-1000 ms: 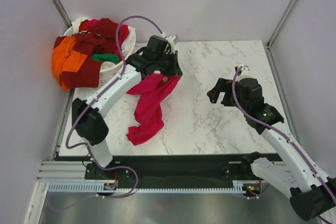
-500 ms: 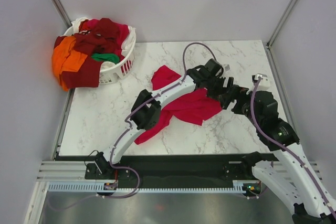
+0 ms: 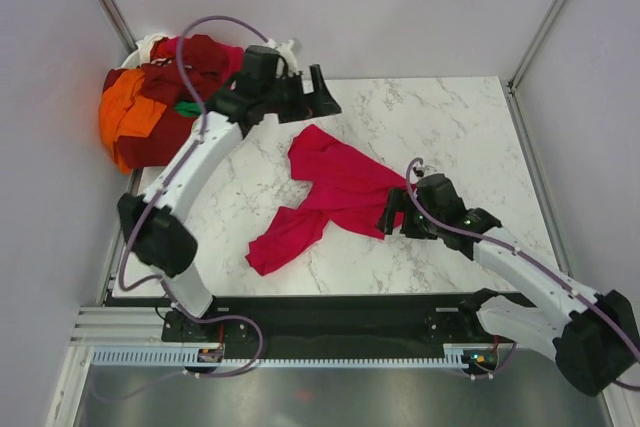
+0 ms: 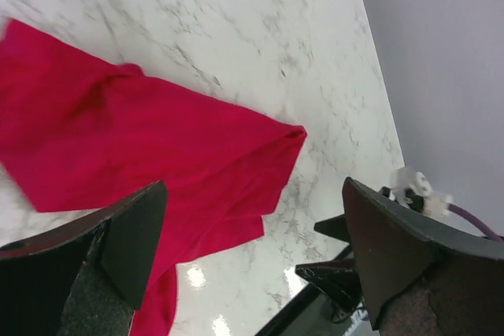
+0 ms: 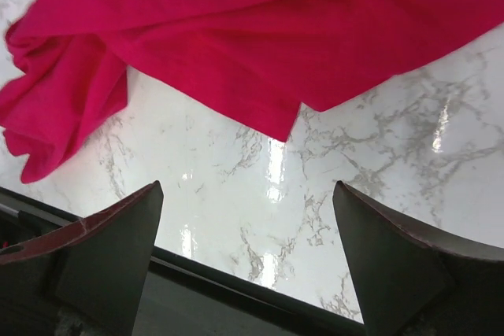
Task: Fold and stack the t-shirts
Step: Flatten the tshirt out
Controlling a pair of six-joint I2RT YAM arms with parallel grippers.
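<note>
L gripper (image 3: 322,97) just drops the crimson-pink tee (image 3: 335,187) crumpled on the marble table (image 3: 450,117) n pulls back, jaws wide n empty, R gripper (image 3: 392,219) same, so flattening's next imo.

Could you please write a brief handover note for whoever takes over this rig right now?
Left gripper: jaws open, empty, raised near the basket.
Right gripper: jaws open, empty, at the right edge of the crimson-pink t-shirt.
That shirt lies crumpled on the table; the other t-shirts are heaped in the basket.
Nothing folded or stacked yet.
Left: fold this one, then the rest, and stack.
</note>
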